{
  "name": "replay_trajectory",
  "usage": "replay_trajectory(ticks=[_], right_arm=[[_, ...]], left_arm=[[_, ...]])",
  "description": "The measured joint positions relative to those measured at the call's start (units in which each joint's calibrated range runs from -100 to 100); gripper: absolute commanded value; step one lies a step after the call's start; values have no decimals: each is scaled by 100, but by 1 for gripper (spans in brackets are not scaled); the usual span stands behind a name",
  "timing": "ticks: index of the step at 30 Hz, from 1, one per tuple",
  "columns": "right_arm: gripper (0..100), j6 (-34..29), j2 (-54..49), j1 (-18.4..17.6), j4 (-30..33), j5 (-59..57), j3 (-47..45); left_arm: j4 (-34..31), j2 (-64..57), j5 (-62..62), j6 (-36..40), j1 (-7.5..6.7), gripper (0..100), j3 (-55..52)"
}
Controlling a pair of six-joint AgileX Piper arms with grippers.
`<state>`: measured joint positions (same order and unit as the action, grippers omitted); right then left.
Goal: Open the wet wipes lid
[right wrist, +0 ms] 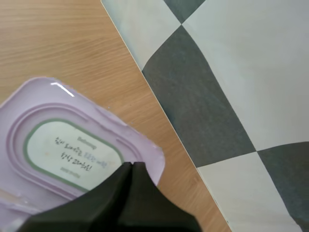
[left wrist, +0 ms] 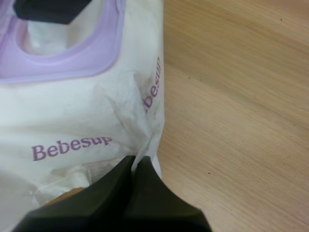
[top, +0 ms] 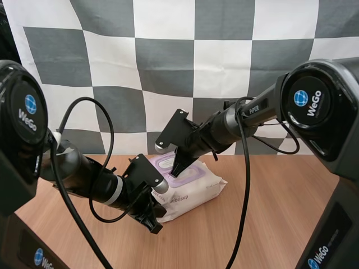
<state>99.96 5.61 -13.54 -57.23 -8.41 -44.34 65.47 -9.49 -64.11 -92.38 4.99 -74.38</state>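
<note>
My left pincer (left wrist: 135, 159) clamps the pack (left wrist: 72, 121) at its seam to anchor it — my right pincer (right wrist: 131, 165), closed, holds nothing, its tip by the raised lid (right wrist: 72, 145).

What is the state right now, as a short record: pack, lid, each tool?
pack: lies on the table, wrapper crumpled
lid: lifted off the opening
opening: purple frame and wipes exposed
left tool: pinches the wrapper at the pack's edge
right tool: shut and empty, by the lid
task: lid looks open

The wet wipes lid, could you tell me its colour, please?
Lilac lid; right wrist view shows it best.
</note>
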Motion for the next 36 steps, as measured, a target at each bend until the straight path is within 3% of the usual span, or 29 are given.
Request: replay_trajectory(ticks=[5,6,7,9,10,12,14,17,19,22,28,36], right_arm=[[0,0,0,0,-101,178,0],[0,0,0,0,-101,178,0],[2,0,0,0,-101,178,0],[21,0,0,0,-113,178,0],[38,0,0,0,-124,178,0],[55,0,0,0,-237,226,0],[54,0,-28,0,-653,501,0],[28,0,-59,0,-764,657,0],[0,0,-139,0,-920,891,-12],[0,2,-844,0,-1805,2360,-12],[0,2,-2201,0,-2773,3715,-376],[0,2,-2941,0,-3205,3718,-848]], left_arm=[[0,0,227,0,0,3,0],[0,-11,228,0,0,7,0],[0,-11,248,0,0,17,0],[13,-11,387,0,0,31,0],[13,-11,429,0,0,40,0],[22,-37,564,0,0,56,16],[22,-125,810,0,0,63,16],[22,-497,1552,0,0,59,16],[22,-657,1930,0,0,44,16],[0,-1544,3049,239,0,0,16],[7,-3171,3209,1382,0,0,16],[99,-3846,3209,1834,0,0,16]])
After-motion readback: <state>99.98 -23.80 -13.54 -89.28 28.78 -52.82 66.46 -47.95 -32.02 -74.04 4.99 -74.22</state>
